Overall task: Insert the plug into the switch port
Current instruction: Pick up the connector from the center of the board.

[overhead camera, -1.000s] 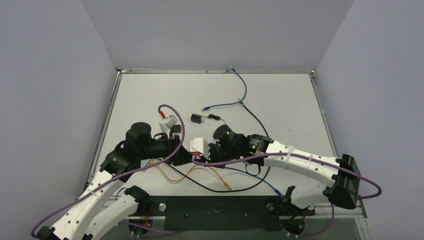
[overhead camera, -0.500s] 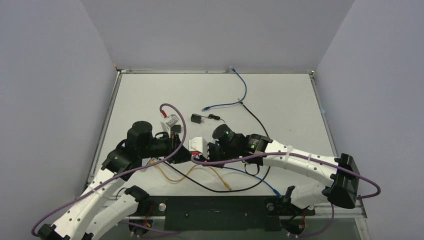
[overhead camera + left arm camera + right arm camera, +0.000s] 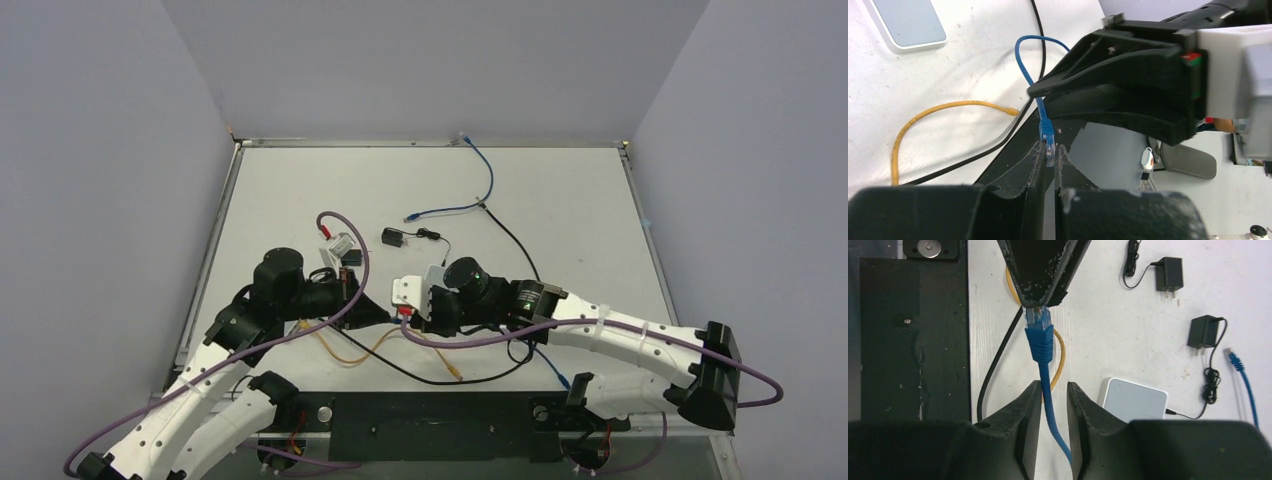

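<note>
**PLUG PASSED ACROSS: LEFT CLAMPED, RIGHT LETTING GO**

Blue RJ45 plug (image 3: 1039, 335): pinched by its clear nose in the left gripper (image 3: 1050, 150), held up off the table (image 3: 560, 200) between the two wrists. Left jaws half-spread a second ago, now clamped tight on it.

Right gripper (image 3: 1054, 390): parted to a narrow slit after a second of full closure. Loosely straddling the blue cable (image 3: 1047, 390) just behind the boot, with a sliver of daylight on one side. Wrist shifted slightly to the right in the top view.

Switch (image 3: 1134, 400): small white box, pale grey face up, flat on the table, apart from both grippers. Seen just past the right finger in the right wrist view, hidden under the arms from above. Switch port: not legible in any view.

Also present, all loose but one adapter plugged into the switch: yellow cable (image 3: 895, 145), black power adapter (image 3: 1204, 331), second adapter (image 3: 1168, 274), spare blue plug (image 3: 1233, 357).

Reading: handover all but complete, insertion not begun. Probably awkward as gripped, with the nose covered by the very fingers holding it. Likely needing a regrip further back before meeting the port.
</note>
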Controlling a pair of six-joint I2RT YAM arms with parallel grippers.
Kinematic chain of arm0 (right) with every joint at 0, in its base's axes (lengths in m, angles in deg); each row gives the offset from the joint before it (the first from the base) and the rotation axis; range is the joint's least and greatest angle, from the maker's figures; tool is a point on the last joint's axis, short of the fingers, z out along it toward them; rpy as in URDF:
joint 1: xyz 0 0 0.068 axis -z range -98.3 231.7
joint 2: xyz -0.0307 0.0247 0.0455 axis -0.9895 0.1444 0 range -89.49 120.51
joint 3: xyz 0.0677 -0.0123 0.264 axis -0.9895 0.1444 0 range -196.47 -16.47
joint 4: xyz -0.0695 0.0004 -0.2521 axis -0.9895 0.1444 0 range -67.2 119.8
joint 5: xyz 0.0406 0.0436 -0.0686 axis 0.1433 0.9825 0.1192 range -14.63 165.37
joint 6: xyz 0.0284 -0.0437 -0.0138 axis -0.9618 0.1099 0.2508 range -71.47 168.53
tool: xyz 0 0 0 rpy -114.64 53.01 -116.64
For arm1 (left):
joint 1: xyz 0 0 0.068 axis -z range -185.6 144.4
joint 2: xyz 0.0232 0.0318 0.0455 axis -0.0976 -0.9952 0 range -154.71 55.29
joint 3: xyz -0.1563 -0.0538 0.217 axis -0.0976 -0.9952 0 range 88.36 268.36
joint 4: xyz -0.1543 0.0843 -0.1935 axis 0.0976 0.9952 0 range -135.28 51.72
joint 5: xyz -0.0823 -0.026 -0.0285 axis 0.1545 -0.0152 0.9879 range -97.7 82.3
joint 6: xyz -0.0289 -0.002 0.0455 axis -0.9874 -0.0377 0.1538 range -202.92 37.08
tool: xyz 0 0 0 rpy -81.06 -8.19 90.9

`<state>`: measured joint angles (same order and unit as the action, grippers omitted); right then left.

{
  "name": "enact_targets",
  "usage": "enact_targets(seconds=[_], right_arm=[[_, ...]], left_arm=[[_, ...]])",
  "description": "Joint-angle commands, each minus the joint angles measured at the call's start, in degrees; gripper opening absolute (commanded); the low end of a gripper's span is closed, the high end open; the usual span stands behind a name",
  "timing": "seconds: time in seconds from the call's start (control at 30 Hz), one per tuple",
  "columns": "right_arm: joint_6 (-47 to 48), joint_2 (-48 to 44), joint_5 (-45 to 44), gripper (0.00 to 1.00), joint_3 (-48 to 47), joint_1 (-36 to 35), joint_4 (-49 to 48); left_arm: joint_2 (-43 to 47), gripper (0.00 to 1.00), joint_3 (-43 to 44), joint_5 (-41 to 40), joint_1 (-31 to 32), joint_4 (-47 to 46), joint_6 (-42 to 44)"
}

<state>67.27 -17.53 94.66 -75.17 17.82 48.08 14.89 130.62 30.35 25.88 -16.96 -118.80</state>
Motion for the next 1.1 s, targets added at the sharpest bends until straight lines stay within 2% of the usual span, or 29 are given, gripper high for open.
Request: enact_targets(seconds=[0.0, 0.13, 0.27, 0.4, 0.43, 0.47, 0.53, 0.7, 0.83, 0.97, 1.07], right_arm=[[2.6, -7.6, -5.0, 0.23, 2.8, -1.3, -7.4], [3.1, -12.9, -8.2, 0.28, 5.9, -1.4, -8.8], [1.9, -18.3, -14.6, 0.4, 7.2, -1.2, -9.7], [-3.5, -22.3, -19.0, 0.49, 9.6, -0.6, -13.8], [-5.6, -23.1, -19.9, 0.71, 10.1, -0.4, -14.4], [-7.3, -23.4, -22.6, 0.82, 11.0, -0.3, -16.1], [-11.5, -23.4, -26.1, 0.86, 11.4, -0.1, -16.7], [-7.7, -24.2, -18.2, 0.86, 14.6, -0.6, -17.0], [-3.7, -24.6, -15.1, 0.78, 17.7, -3.5, -20.6], [0.2, -21.9, -14.8, 0.73, 17.8, -7.9, -20.8], [2.1, -18.5, -13.7, 0.65, 16.5, -9.2, -19.8]], left_arm=[[1.0, 0.0, -1.9, 2.0, 0.1, -5.4, -5.9], [0.7, 0.0, -3.1, 1.5, 0.1, -8.1, -8.9], [0.7, 0.0, -5.4, 0.3, 0.1, -11.1, -12.0], [0.7, 0.0, -7.6, -0.1, 0.0, -15.3, -15.2], [0.5, 0.0, -7.8, -0.1, 0.0, -16.2, -16.0], [0.5, 0.0, -8.2, -0.4, 0.0, -16.5, -16.4], [0.4, 0.0, -8.6, -0.8, 0.0, -16.9, -17.2], [0.7, 0.0, -10.1, -2.2, -0.1, -17.5, -20.5], [1.4, 0.0, -11.3, -2.6, 0.0, -18.7, -23.5], [2.3, 0.0, -12.2, -2.6, 0.0, -18.8, -25.3], [3.0, 0.0, -12.8, -2.2, -0.1, -19.1, -26.2]])
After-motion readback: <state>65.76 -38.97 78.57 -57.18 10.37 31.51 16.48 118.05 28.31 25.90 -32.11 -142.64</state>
